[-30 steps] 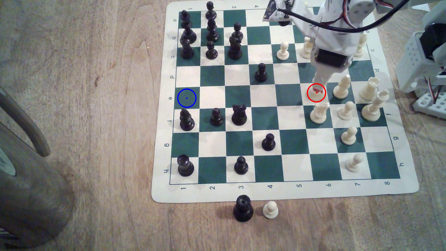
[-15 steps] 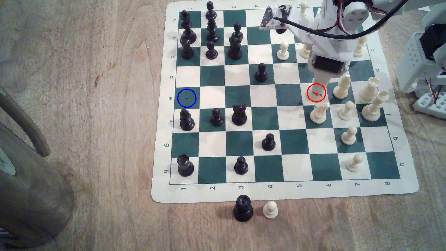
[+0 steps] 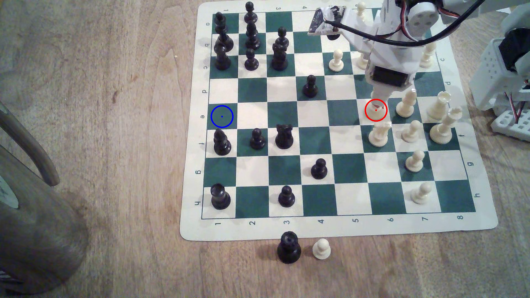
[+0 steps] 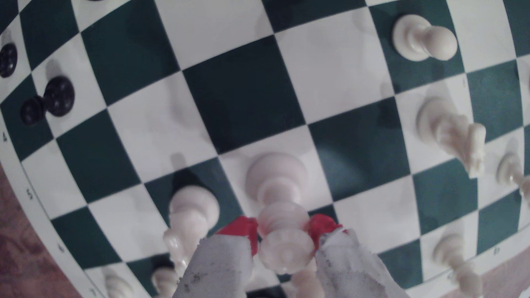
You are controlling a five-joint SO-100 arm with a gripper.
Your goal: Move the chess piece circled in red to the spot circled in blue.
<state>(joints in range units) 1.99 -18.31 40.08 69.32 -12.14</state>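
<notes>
In the exterior view the hand (image 3: 377, 106) hangs nose-down over the red-ringed white square at about three o'clock on the chessboard (image 3: 338, 229), which lies on the wooden counter (image 3: 114, 172). Its red tips sit inside the ring, and the arm's body hides most of the white piece there. The blue-ringed square (image 3: 222, 116) waits at nine o'clock, in the same row, with bare squares between. White neighbours crowd the red ring: a knight (image 3: 379, 134) at its six o'clock and a tall bishop (image 3: 406, 103) at its three o'clock, which likely explains the steep approach from above.

In the wrist view the white piece (image 4: 282, 220) stands upright on its white square, wide base planted, notched crown toward the lens. The red fingertips (image 4: 242, 230) flank its slim neck just under the crown, one on each side. They are drawn in narrow, at or very near contact, though I cannot tell for sure that they grip. Taking it by the neck under the flaring crown should keep it from slipping down when lifted. The base looks grounded, so the lift seems not yet begun.
</notes>
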